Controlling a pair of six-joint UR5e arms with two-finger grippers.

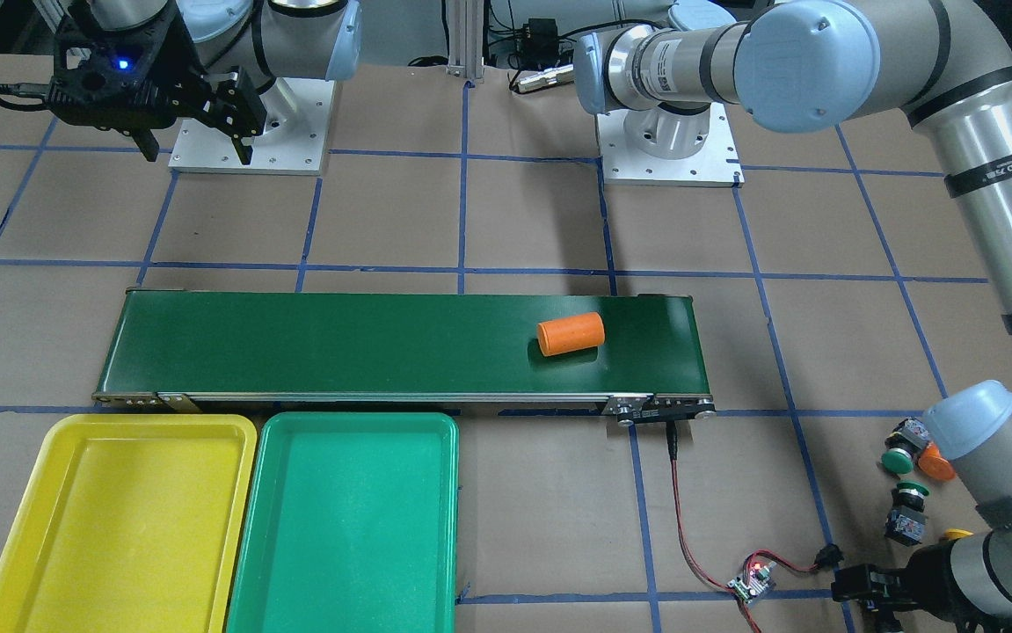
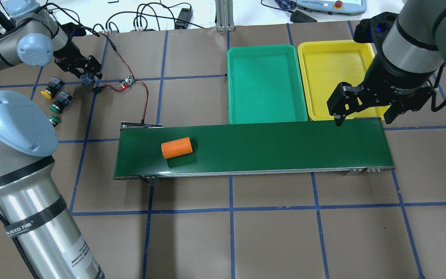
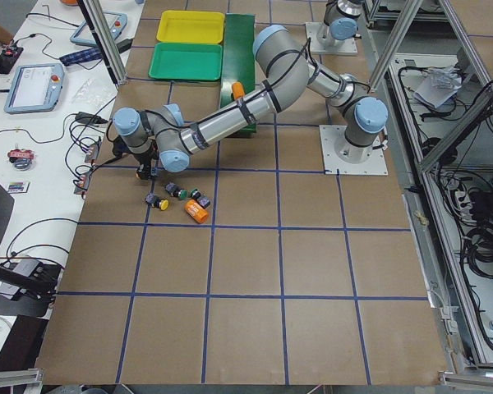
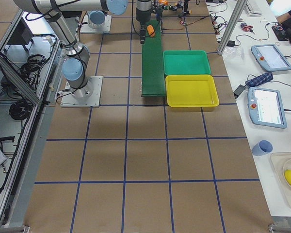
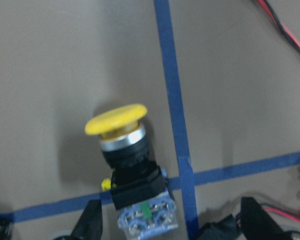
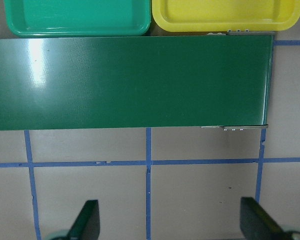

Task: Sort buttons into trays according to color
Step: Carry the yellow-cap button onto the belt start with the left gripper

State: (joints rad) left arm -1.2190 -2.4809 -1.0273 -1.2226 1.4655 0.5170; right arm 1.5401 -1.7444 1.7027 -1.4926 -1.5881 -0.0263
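Note:
My left gripper is open and low over the table, its fingers on either side of a yellow button that lies there; in the overhead view it is at the far left. Another yellow button and two green buttons lie beside it on the table. My right gripper is open and empty, above the conveyor's end next to the yellow tray. The green tray stands beside the yellow one. Both trays are empty.
An orange cylinder lies on the dark-green conveyor belt. A second orange cylinder lies among the buttons. A small circuit board with red and black wires lies close to my left gripper.

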